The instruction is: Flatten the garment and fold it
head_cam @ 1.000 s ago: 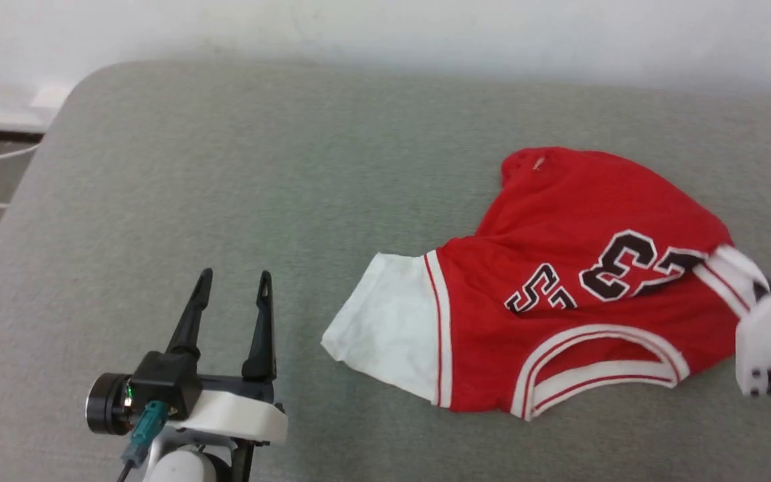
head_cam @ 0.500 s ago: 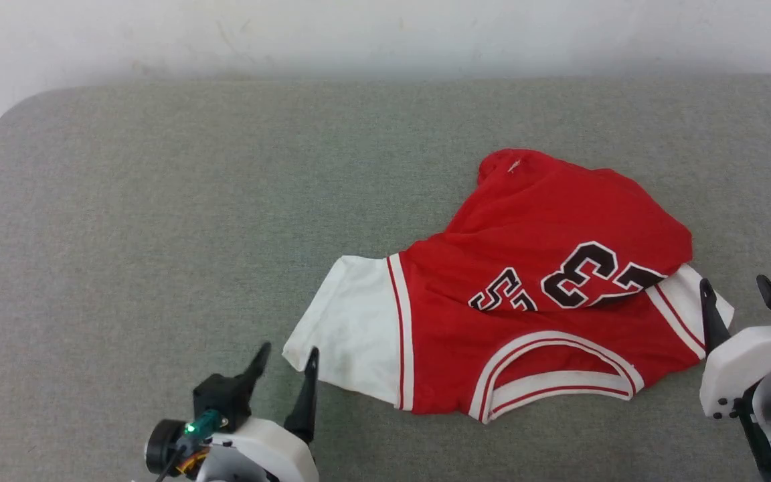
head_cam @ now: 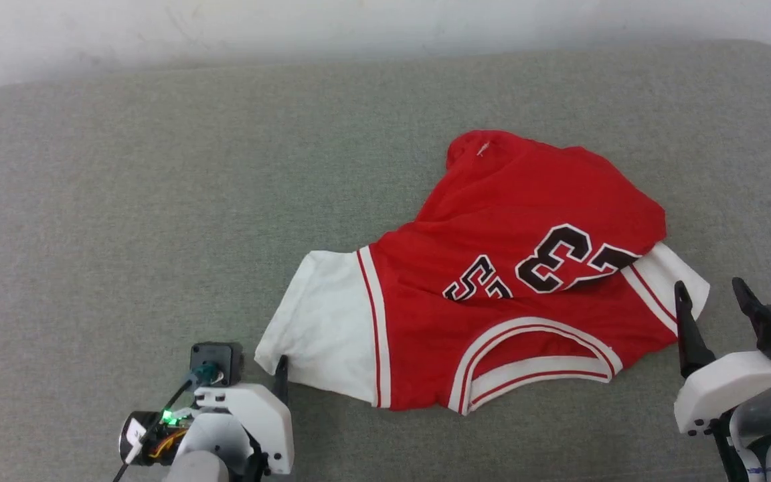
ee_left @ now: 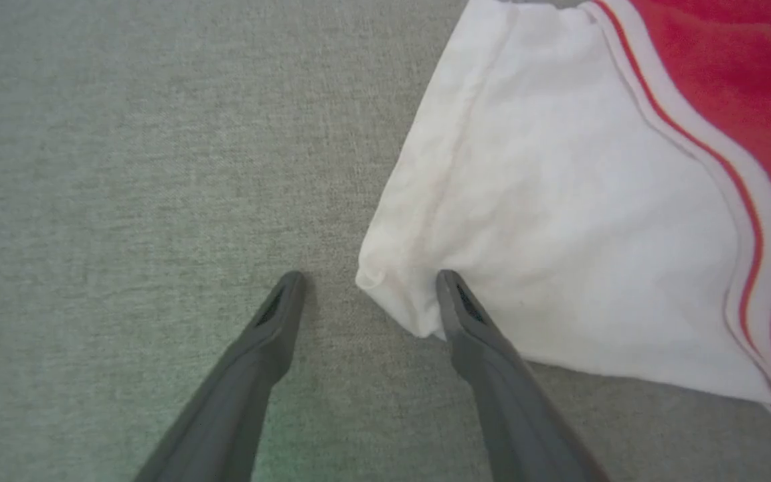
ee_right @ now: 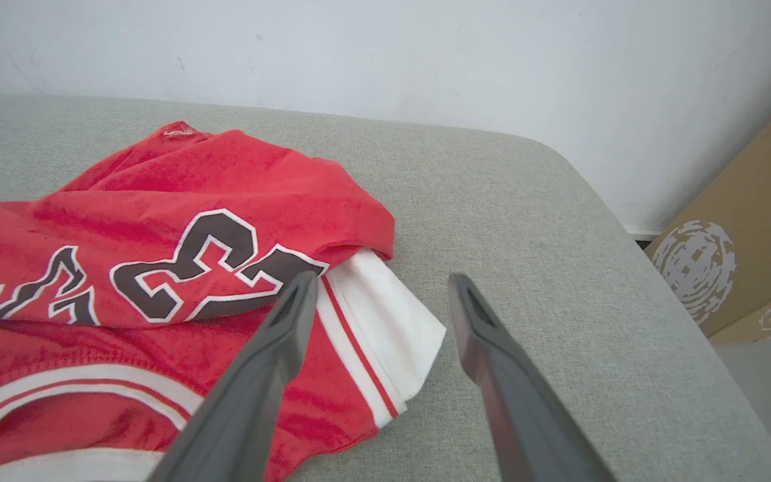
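The garment (head_cam: 512,221) lies crumpled on the grey padded surface (head_cam: 158,201), its red body folded over itself so part of the black lettering shows. Its collar faces the near edge. One white sleeve (head_cam: 322,321) points left, the other (head_cam: 666,281) right. My left gripper (ee_left: 369,278) is open low over the surface, with the left sleeve's (ee_left: 559,221) near corner between its fingertips. One finger (ee_left: 472,328) rests on the sleeve's edge. My right gripper (head_cam: 709,286) is open and holds nothing, hovering just beyond the right sleeve (ee_right: 392,321).
A white wall (head_cam: 359,27) runs behind the surface. In the right wrist view the surface's rounded right edge (ee_right: 660,268) drops off beside a cardboard box (ee_right: 760,221). Bare grey padding stretches left of the garment.
The head camera has shifted. My right gripper has opened and let go of the right sleeve, which now lies on the surface. My left gripper has come up to the left sleeve's corner.
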